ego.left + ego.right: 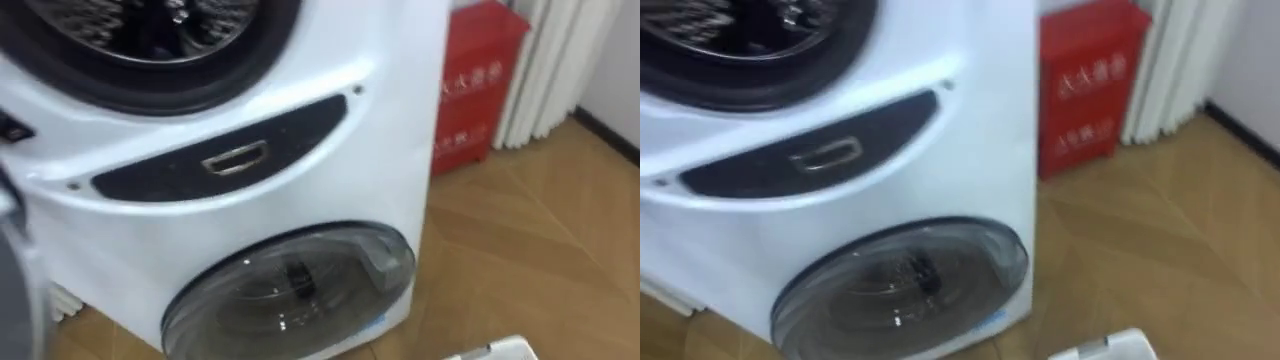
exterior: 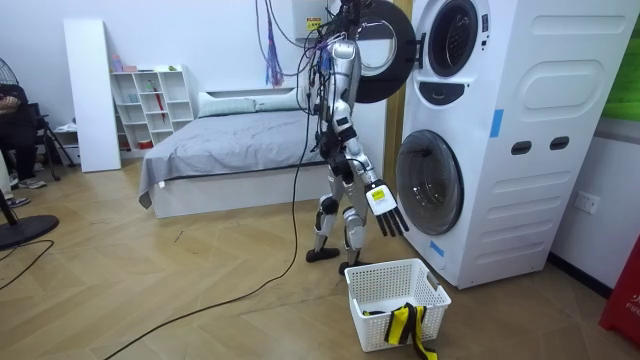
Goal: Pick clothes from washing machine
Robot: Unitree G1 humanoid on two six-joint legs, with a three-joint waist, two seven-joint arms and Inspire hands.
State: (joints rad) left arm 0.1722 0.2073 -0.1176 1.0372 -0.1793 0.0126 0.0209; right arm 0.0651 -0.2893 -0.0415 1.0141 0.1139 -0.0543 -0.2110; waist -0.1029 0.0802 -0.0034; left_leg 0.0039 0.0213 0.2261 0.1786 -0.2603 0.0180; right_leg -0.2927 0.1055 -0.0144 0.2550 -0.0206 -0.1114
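Your right hand (image 2: 385,212) hangs low in front of the robot's legs, fingers straight and pointing at the floor, holding nothing. The only clothing you can see is one yellow-and-black garment (image 2: 405,325), and it is not near that hand. It lies in the white basket (image 2: 372,300) on the floor, below the hand and slightly to the room view's right, well apart from it.

The robot stands facing the white washing machine (image 2: 500,130), close in front of its lower door (image 1: 290,290), which is closed. The upper door (image 2: 385,50) stands open toward the room view's left, beside the robot's head.

From the head camera, the upper drum (image 1: 150,25) is cut off by the top edge. You get only the lower arc of its dark rim and some metal ribs, so you cannot tell whether any cloth is inside. The lower door's glass is dark, and what is behind it is hard to make out. A blurred grey shape (image 1: 15,280) at the left edge cannot be identified. A red box (image 1: 470,80) stands on the floor to the far right of the machine.

The garment is bunched in the basket's near right corner. Its long axis runs from inside the basket toward the near rim, where one end seems to drape over.
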